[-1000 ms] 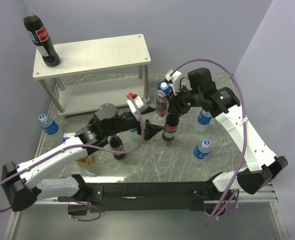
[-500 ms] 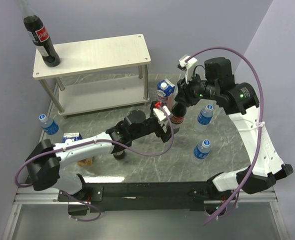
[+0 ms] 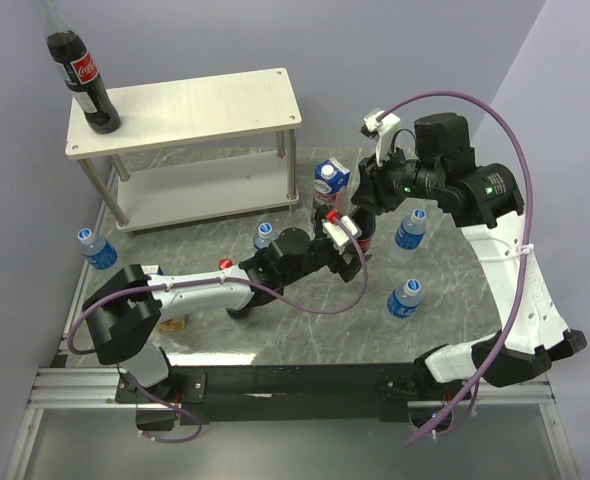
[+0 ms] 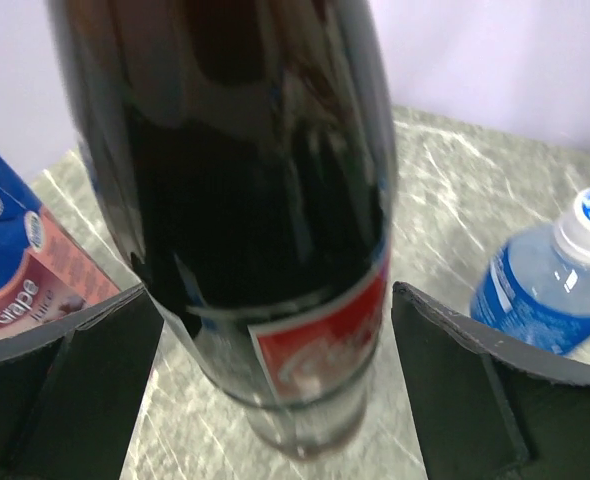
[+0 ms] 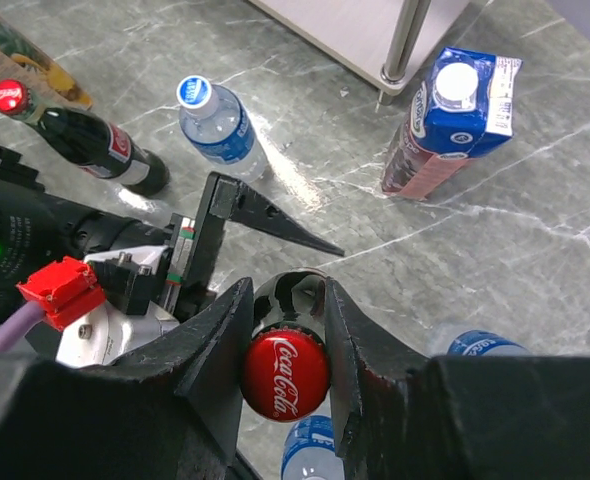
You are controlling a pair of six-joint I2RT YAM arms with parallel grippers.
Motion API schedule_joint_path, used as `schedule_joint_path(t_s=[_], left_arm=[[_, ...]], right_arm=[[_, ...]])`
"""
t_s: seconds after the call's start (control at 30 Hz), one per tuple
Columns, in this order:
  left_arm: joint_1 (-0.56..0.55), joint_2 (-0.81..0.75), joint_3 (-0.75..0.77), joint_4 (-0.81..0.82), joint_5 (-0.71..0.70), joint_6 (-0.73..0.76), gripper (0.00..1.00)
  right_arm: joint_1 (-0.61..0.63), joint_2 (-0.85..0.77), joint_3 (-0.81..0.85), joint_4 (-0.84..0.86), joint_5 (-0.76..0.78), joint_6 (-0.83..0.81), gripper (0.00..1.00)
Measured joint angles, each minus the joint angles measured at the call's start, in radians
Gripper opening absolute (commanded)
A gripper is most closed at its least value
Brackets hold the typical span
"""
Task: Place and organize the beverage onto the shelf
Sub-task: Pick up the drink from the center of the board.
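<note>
1. Carrying everything is the table (image 3: 305, 318); the shelf (image 3: 195, 105) stands at its far left.
2. The right gripper (image 5: 285, 290) hangs above mid-table, right of the shelf. Its fingers are clamped tight on the neck of the cola (image 4: 265, 200), just under the red cap.
3. The left gripper (image 3: 346, 244) reaches in low from the side, jaws spread wide with the cola's body between them. A finger sits close on each side, but whether either touches it I cannot tell.
4. The purple carton (image 5: 447, 120) stands upright just behind the cola, near the shelf's right front leg. The yellow carton (image 5: 20, 55) stands by the left arm, mostly hidden.
5. The shelf cola (image 3: 83, 80) stands on the top board's left end; the third cola (image 5: 90, 145) is on the table beside the left arm.
6. The waters all stand on the table: left water (image 3: 97, 248) by the shelf's left leg, mid water (image 3: 263, 236) just behind the left arm, right water (image 3: 408, 229) and near water (image 3: 403, 298) right of the cola.
</note>
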Motion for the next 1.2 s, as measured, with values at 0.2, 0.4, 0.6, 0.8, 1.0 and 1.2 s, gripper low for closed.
schedule_joint_path(t_s=[0.2,0.4,0.6,0.8,1.0,1.2], left_arm=[[-0.002,0.009,0.002,0.076,-0.043,0.0,0.99],[-0.002,0.043,0.026,0.107,-0.051,0.006,0.99],[-0.002,0.071,0.036,0.105,-0.053,0.022,0.94],[-0.005,0.079,0.062,0.084,-0.053,0.009,0.25],[0.0,0.087,0.086,0.077,-0.053,0.009,0.0],[-0.002,0.078,0.086,0.066,-0.05,-0.008,0.0]], right_arm=[[-0.015,0.0,0.0,0.001,-0.026,0.006,0.0],[-0.039,0.0,0.0,0.002,-0.043,0.012,0.0],[-0.055,0.0,0.0,0.002,-0.059,0.014,0.0],[-0.066,0.0,0.004,-0.004,-0.067,0.016,0.0],[-0.079,0.0,0.011,0.016,-0.077,0.014,0.0],[-0.085,-0.002,0.009,0.024,-0.087,0.027,0.21]])
